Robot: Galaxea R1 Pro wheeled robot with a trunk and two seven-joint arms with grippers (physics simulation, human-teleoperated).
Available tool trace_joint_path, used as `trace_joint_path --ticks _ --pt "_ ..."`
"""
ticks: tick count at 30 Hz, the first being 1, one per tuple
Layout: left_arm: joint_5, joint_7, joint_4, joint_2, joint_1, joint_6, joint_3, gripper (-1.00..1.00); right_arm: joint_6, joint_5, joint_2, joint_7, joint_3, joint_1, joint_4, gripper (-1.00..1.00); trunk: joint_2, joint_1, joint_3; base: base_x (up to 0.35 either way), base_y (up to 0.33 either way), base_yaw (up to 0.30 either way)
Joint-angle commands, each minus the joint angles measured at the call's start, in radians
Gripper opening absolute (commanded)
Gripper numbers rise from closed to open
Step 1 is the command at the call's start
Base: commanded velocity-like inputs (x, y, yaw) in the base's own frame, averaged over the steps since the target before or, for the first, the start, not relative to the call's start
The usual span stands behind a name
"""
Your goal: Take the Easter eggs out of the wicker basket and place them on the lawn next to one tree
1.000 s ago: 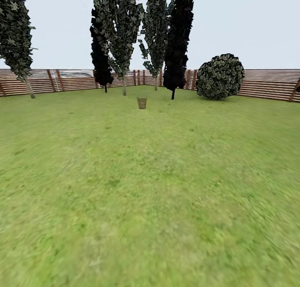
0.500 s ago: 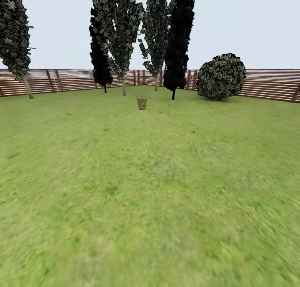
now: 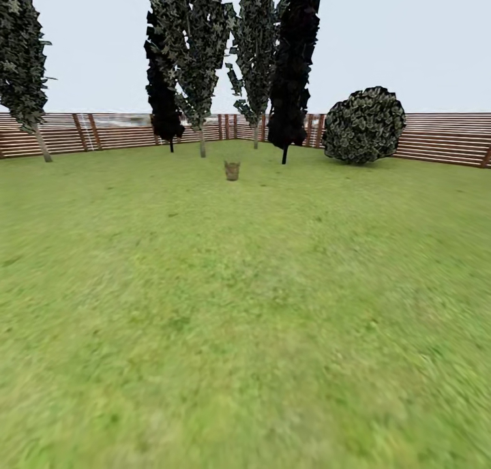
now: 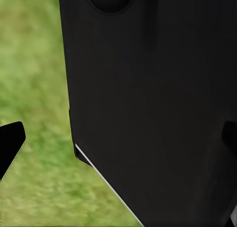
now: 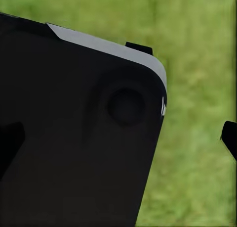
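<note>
**Spotter:** Grass runs wide and open ahead of you to a brown slat fence [image 3: 436, 138]; the wicker basket [image 3: 232, 170] stands well off on the lawn [image 3: 245, 305], just in front of two pale-trunked trees [image 3: 201, 60] and near a black-foliaged one [image 3: 293, 60]. A round bush [image 3: 363, 125] sits off to the right.

**Operator:** And the eggs?

**Spotter:** Too far to make out inside the basket. Going by what they are, you should expect them to be light, hard-shelled and smooth, so likely to roll or squirt out of a pinch. I'd take each across its widest middle, from above. The basket looks light too (it may tip if you nudge its rim).

**Operator:** My hands?

**Spotter:** Each wrist view looks past dark robot body onto grass. Your left hand [image 4: 118, 143] and right hand [image 5: 118, 140] both show dark fingertips at opposite edges, so they look spread wide, holding and touching nothing.
</note>
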Motion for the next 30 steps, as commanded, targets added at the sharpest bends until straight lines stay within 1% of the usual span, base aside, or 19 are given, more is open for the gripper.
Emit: trace_joint_path --ticks 1,30 --pt "0.000 0.001 -0.001 0.000 0.000 -0.001 0.001 1.00 -0.003 0.005 0.000 0.000 0.002 -0.001 0.001 1.00 0.000 0.001 -0.001 0.323 0.000 0.000" --pt "0.000 0.001 -0.001 0.000 0.000 -0.001 0.001 1.00 -0.003 0.004 0.000 0.000 0.002 -0.001 0.001 1.00 0.000 0.001 -0.001 0.323 0.000 0.000"
